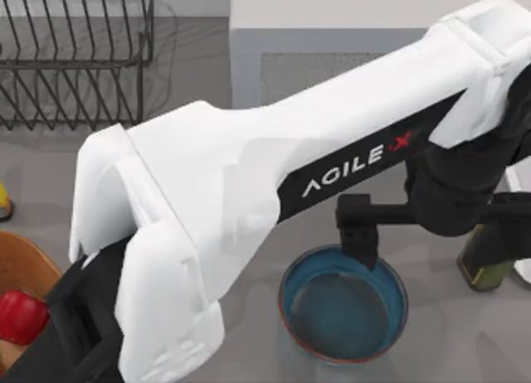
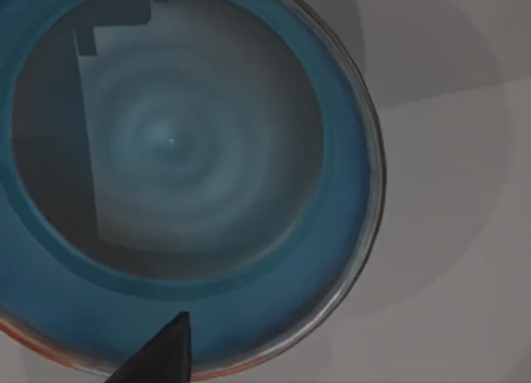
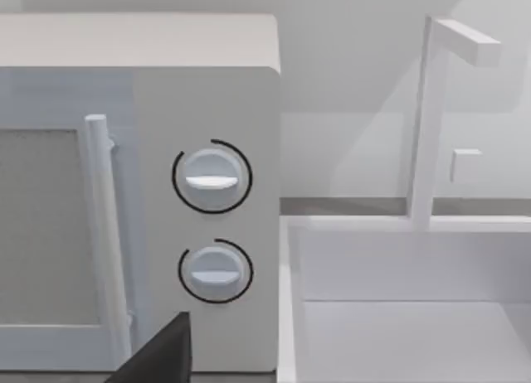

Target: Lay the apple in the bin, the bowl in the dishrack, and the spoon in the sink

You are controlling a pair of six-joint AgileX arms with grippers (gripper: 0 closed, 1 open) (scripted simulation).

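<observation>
Left gripper (image 1: 362,249) hanging at about 5 o'clock in the top view, tip down, right at the far rim of the bowl (image 1: 344,308). Cannot tell how far open it is, nor whether it has hold of anything. Reached there by the white AgileX left arm (image 1: 249,167), stretched slantwise across the middle from 8 o'clock up toward 2 o'clock, then bent back down through a black wrist.

Bowl standing upright on the grey table (image 1: 253,350) at 5 o'clock, teal-blue inside, thin brownish rim, nothing in it. Seen close from above in the left wrist view (image 2: 166,151), with the arm's shadow lying across its floor.

Apple (image 1: 18,317) at 8 o'clock, hard against the left edge, lying within the outline of the tan bin (image 1: 25,259); part of it hidden behind the arm, so cannot tell whether resting on the bin's floor or against its rim.

Dishrack (image 1: 75,60) at 10 to 11 o'clock, black wire, well apart from the bowl.

A white microwave (image 1: 332,6) at 12 to 1 o'clock, at the back of the table. An olive-green item (image 1: 485,265) at 4 o'clock, just beside the bowl and half hidden by the wrist.

Right gripper (image 3: 158,358) parked level, facing the microwave's two dials (image 3: 211,180) and the white sink (image 3: 406,317) with its tap (image 3: 423,118) just beside; opening: cannot tell.
</observation>
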